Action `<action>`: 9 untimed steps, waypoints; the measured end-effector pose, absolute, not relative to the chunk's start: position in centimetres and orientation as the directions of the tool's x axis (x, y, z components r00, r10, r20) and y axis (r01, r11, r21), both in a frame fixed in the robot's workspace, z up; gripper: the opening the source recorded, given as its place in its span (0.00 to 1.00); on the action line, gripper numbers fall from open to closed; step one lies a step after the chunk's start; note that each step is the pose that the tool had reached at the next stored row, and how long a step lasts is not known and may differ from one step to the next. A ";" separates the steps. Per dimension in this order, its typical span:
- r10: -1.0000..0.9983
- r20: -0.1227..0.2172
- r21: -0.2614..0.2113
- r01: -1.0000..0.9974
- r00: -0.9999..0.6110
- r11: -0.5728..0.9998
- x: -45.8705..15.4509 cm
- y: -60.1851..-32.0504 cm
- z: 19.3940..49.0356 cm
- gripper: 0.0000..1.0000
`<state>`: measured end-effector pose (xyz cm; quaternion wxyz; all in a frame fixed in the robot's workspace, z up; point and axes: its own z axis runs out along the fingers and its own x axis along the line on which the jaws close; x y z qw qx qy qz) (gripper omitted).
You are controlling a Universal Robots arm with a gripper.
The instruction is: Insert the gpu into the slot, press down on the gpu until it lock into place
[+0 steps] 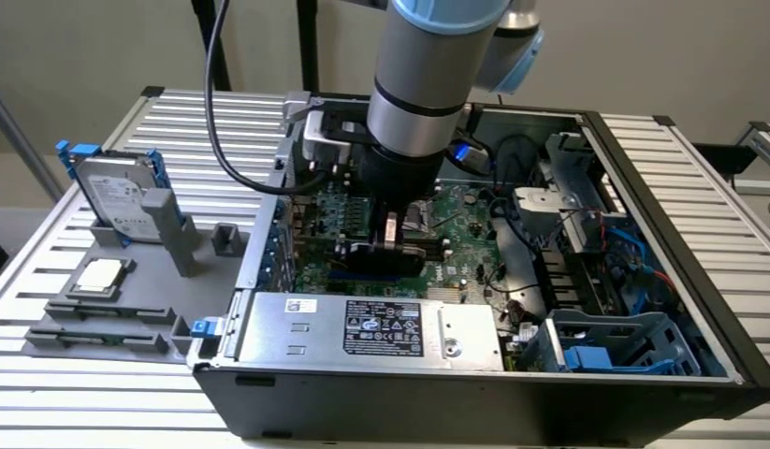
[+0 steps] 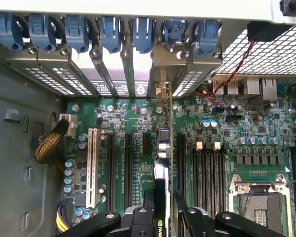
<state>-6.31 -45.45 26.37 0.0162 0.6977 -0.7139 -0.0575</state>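
The step in hand appears to be the insertion. The gripper (image 2: 163, 205) is clamped on the gpu (image 2: 161, 177), its black fingers (image 2: 149, 205) pressed against either face of the thin, flat card. The card stands on edge over the green motherboard (image 2: 138, 118), in the middle of the open computer case (image 1: 684, 281), just far of the silver power-supply box (image 1: 372, 327). The slot itself lies under the card and cannot be made out, so how deep the card sits cannot be told. Seating likely calls for a straight downward push, with the card's far end lined up with the perforated metal brackets under the glossy blue plastic clips (image 2: 108, 32). Long black memory slots (image 2: 209, 173) run parallel beside it.
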 end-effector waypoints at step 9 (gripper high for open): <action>-0.998 -0.057 0.105 -0.994 -0.019 0.013 -6.3 -45.4 26.2 0.26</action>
